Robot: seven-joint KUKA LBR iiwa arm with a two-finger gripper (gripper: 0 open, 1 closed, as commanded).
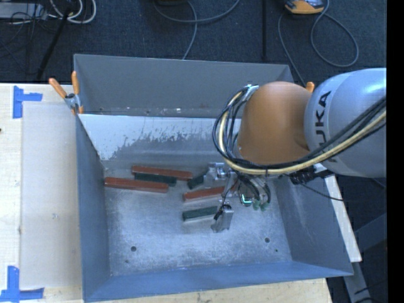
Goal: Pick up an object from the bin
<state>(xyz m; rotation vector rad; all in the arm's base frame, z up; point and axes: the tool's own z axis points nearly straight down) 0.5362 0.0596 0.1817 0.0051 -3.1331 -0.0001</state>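
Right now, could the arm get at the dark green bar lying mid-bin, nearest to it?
Probably yes. The arm reaches down right at the right end of the dark green bar. Nothing lies on top of that bar, and the reddish-brown bar behind it seems to lie apart.

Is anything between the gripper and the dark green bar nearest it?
Nothing visible. The gripper is at one end of the dark green bar, which lies uncovered on the bin floor; a brown bar lies beside it, not across it.

Bare floor [148,238] beside clustered bars [154,177]
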